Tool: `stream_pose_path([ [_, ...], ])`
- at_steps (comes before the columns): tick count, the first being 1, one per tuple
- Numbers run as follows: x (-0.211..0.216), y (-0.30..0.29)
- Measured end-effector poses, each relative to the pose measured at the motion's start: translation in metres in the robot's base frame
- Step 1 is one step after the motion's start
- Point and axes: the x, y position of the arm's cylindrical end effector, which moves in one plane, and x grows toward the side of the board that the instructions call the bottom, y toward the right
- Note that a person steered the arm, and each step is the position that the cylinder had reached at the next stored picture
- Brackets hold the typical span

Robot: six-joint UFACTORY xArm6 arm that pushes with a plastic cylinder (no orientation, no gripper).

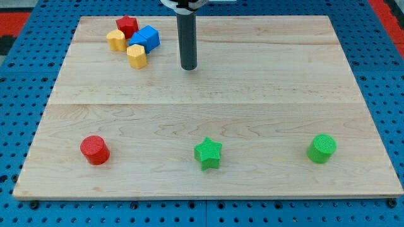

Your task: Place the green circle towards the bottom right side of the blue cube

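Note:
The green circle (322,149) stands near the board's bottom right. The blue cube (146,38) sits at the view's top left, in a tight cluster with other blocks. My tip (189,67) rests on the board to the right of the blue cube, apart from it, and far up and left of the green circle. It touches no block.
A red block (127,26), a yellow block (116,40) and a yellow hexagon-like block (136,56) crowd the blue cube. A red circle (95,150) sits at bottom left, a green star (208,154) at bottom centre. The wooden board (208,113) lies on a blue surface.

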Motion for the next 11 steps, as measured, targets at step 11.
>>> stream_pose_path([
  [11,0.238,0.206],
])
